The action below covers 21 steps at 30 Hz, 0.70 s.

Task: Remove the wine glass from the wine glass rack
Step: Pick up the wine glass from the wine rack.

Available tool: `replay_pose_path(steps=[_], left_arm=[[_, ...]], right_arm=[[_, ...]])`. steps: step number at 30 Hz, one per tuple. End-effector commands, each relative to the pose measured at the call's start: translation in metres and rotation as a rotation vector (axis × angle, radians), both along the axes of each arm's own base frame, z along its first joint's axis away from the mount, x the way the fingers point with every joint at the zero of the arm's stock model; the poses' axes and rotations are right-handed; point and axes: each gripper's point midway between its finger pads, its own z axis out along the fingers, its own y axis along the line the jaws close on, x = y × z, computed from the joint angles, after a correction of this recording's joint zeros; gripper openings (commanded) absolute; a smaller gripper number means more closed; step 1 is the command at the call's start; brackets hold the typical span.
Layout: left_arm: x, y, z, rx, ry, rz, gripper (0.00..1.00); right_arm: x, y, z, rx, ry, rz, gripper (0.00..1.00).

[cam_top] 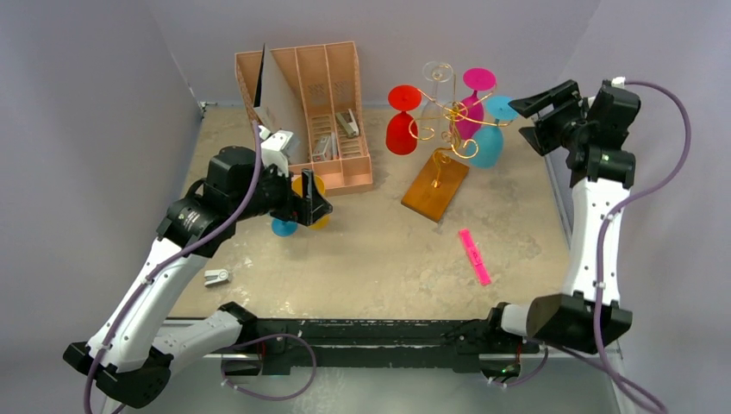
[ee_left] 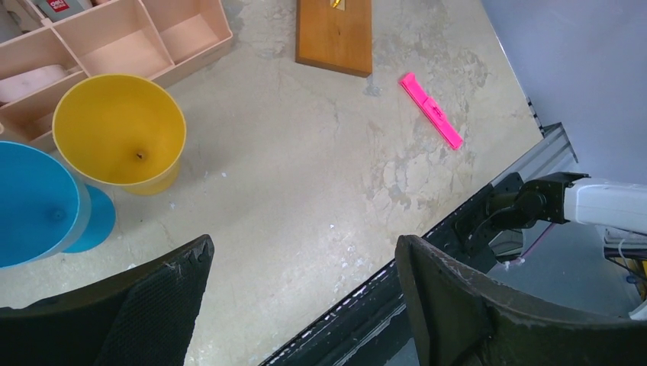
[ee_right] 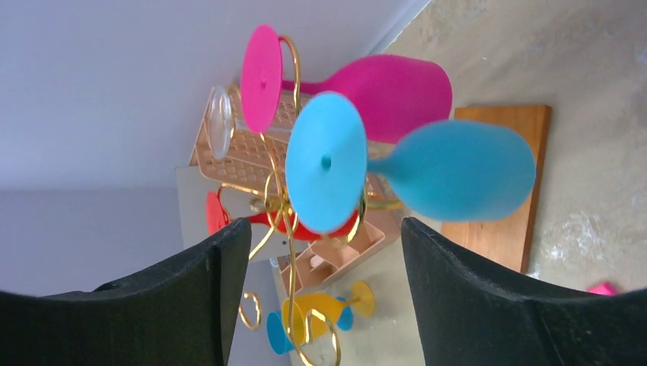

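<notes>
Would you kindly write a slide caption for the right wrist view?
Open right gripper facing the blue wine glass hung on the wine glass rack.

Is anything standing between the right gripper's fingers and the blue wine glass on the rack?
Nothing visible does. The right gripper faces the round foot of the blue wine glass across open air. The pink glass hangs beside it, not in front.

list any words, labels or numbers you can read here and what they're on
No text reads clearly enough to quote.
Red label in the file organiser: white letters, cut off by the frame edge, unreadable.
Pink strip: fine markings, too small to read.
Left arm: small white print, too small to read.
</notes>
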Motion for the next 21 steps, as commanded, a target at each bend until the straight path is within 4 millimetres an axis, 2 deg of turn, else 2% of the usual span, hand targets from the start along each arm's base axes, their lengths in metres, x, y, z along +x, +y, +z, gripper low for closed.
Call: replay_pose_path(steps=[1,7,9,12,16,20,21], left_arm=[[-0.001,0.007,0.015,-0.026,-0.032,0.043,0.88],[0.000,0.010,0.018,-0.043,-0.036,0.084,0.88],[0.003,0.009,0.026,-0.070,-0.058,0.096,0.88],[0.006,0.008,0.034,-0.095,-0.077,0.106,0.88],[0.008,0.006,0.033,-0.102,-0.068,0.113,0.88],[0.012,0.008,0.040,-0.126,-0.099,0.135,0.88],[0.012,0.007,0.042,-0.132,-0.107,0.136,0.88]], right_arm=[[0.027,0.001,0.016,0.015,-0.056,0.078,0.72],[0.045,-0.007,0.003,-0.005,-0.040,0.102,0.64],[0.048,-0.008,0.002,-0.017,-0.050,0.121,0.59],[0.049,-0.007,0.000,-0.007,-0.055,0.156,0.54],[0.048,-0.002,-0.002,0.010,-0.062,0.198,0.45],[0.047,-0.002,-0.011,0.022,-0.032,0.209,0.43],[0.046,-0.002,-0.013,0.024,-0.024,0.213,0.39]])
